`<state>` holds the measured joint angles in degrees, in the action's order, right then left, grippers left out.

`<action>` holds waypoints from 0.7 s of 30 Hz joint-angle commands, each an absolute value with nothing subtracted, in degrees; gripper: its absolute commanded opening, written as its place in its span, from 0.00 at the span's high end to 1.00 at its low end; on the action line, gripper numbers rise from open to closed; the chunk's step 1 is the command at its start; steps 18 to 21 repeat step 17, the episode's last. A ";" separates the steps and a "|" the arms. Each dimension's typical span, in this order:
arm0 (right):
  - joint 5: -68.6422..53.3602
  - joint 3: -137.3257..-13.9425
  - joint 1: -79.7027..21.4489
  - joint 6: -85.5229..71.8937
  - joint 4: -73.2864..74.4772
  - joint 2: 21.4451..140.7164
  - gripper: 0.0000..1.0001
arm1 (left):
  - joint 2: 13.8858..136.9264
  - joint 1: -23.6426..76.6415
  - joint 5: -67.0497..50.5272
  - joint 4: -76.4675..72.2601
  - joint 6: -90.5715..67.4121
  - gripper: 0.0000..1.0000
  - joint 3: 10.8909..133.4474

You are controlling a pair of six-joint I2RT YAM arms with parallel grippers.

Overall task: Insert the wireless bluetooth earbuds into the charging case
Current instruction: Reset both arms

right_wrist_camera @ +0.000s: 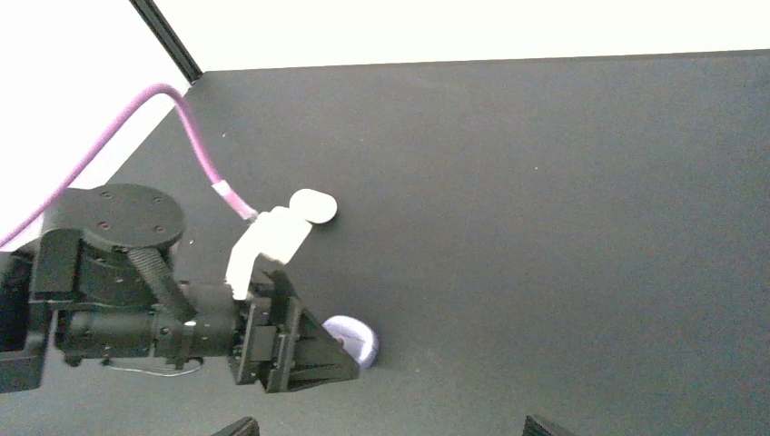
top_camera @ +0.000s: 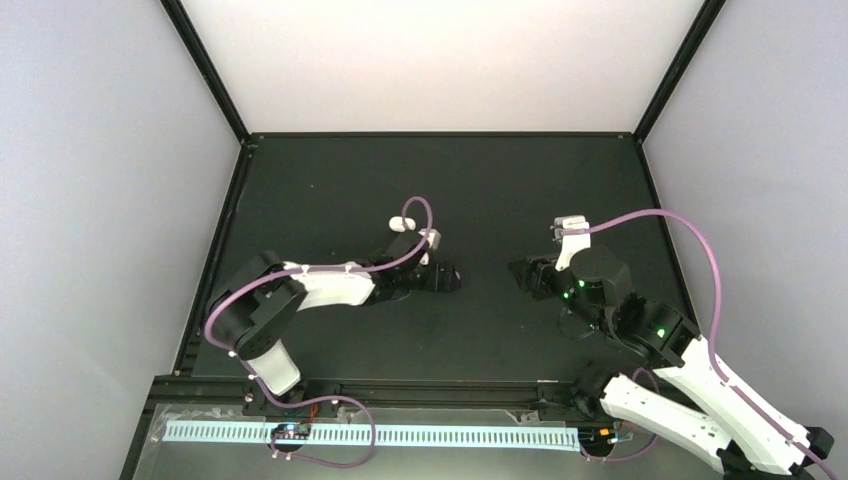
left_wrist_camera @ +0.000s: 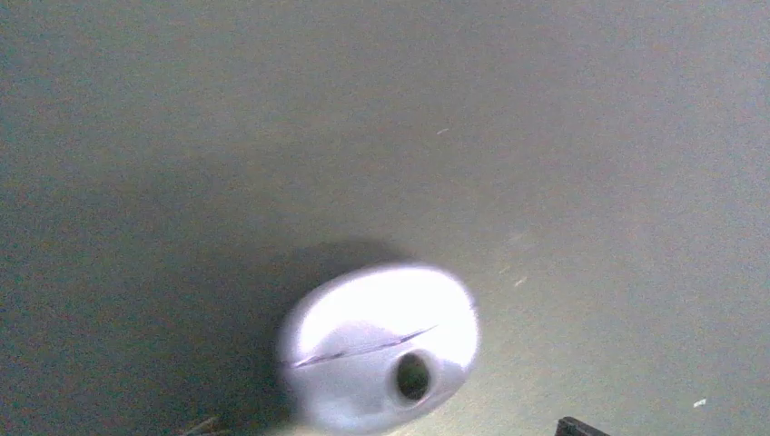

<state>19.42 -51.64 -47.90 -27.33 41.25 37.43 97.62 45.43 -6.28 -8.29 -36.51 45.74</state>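
The charging case (left_wrist_camera: pixel 377 345) is a glossy white pill with its seam shut and a small dark hole in its near end. It lies on the dark table close in front of the left wrist camera. In the right wrist view the case (right_wrist_camera: pixel 356 340) shows pale lavender-white at the tip of my left gripper (right_wrist_camera: pixel 331 361). My left gripper (top_camera: pixel 448 275) hides the case in the top view. Both left fingertips show, one on each side of the case, so the jaws look open around it. My right gripper (top_camera: pixel 522 272) is open and empty (right_wrist_camera: pixel 390 427), facing the left one. No earbuds are in view.
A white oval object (top_camera: pixel 400 224) lies on the table just behind the left wrist. It also shows in the right wrist view (right_wrist_camera: pixel 313 206), and I cannot tell what it is. The purple cable (top_camera: pixel 425 215) loops above the left wrist. Black frame rails (top_camera: pixel 440 134) edge the table.
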 commanded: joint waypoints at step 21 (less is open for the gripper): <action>43.31 -51.47 -47.78 -29.74 37.99 33.32 0.00 | 51.22 42.77 25.19 33.45 -33.57 0.01 44.50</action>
